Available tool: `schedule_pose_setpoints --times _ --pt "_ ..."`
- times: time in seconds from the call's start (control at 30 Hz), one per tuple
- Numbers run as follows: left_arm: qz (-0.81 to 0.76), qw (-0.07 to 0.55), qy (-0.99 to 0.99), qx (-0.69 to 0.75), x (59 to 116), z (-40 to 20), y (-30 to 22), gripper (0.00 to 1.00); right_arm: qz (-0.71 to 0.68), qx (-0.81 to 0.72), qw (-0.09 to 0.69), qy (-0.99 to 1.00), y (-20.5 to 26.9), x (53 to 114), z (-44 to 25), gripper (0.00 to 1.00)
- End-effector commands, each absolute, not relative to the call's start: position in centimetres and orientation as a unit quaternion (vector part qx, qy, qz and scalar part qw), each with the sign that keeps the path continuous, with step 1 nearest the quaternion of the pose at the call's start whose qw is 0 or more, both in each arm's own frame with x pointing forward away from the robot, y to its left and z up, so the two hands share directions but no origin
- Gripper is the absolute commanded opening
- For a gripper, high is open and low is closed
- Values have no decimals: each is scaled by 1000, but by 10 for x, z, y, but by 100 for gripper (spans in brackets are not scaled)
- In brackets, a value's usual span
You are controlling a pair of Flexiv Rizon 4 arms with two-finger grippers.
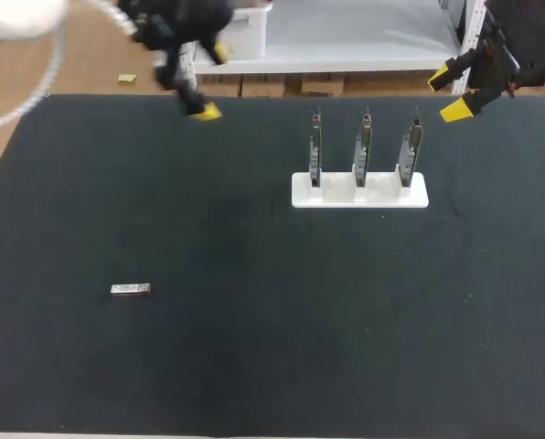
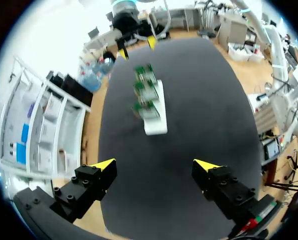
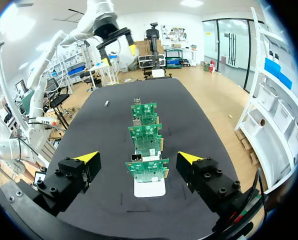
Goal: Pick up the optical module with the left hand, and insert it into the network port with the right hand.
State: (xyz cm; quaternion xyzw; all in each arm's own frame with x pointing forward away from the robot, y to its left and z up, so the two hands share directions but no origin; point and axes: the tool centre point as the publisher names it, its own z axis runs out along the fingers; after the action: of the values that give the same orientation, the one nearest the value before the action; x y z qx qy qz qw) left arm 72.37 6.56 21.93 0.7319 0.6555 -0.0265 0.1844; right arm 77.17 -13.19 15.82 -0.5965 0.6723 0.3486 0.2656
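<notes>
We have two arms over a dark counter (image 1: 254, 366). On it sits a white stand (image 1: 359, 190) with three green boards (image 1: 365, 146) standing up in a row.

Our left end effector (image 1: 213, 82) hangs high up, well to the left of the stand and on its far side. Its two yellow fingers are wide apart, and nothing is between them. From its own camera the left end effector (image 2: 155, 165) looks out at the stand (image 2: 155, 122), which is well ahead of its fingers.

Our right end effector (image 1: 448, 94) hangs just past the right end of the stand, also on its far side. Its fingers are apart too, and they hold nothing. From its own camera the right end effector (image 3: 138, 157) has the stand (image 3: 150, 188) close in front. The boards (image 3: 146, 169) line up one behind the other. The nearest board has a small metal network port (image 3: 135, 157) on it.

The optical module (image 1: 130, 289) is a little silver bar. It lies flat on the counter, well apart from the stand, off to the stand's left and on its near side. Nothing touches it. Both end effectors are well apart from it.
</notes>
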Motion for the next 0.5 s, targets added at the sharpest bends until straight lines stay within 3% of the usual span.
schedule_pose_setpoints --times 0.03,0.3,0.5 --pt "117 118 701 693 632 233 116 100 349 -597 266 672 -132 772 158 100" --pt "146 7 729 669 585 187 164 100 349 -597 266 672 -132 772 158 100" --pt "102 -5 759 644 562 147 182 100 349 -597 266 672 -132 772 158 100"
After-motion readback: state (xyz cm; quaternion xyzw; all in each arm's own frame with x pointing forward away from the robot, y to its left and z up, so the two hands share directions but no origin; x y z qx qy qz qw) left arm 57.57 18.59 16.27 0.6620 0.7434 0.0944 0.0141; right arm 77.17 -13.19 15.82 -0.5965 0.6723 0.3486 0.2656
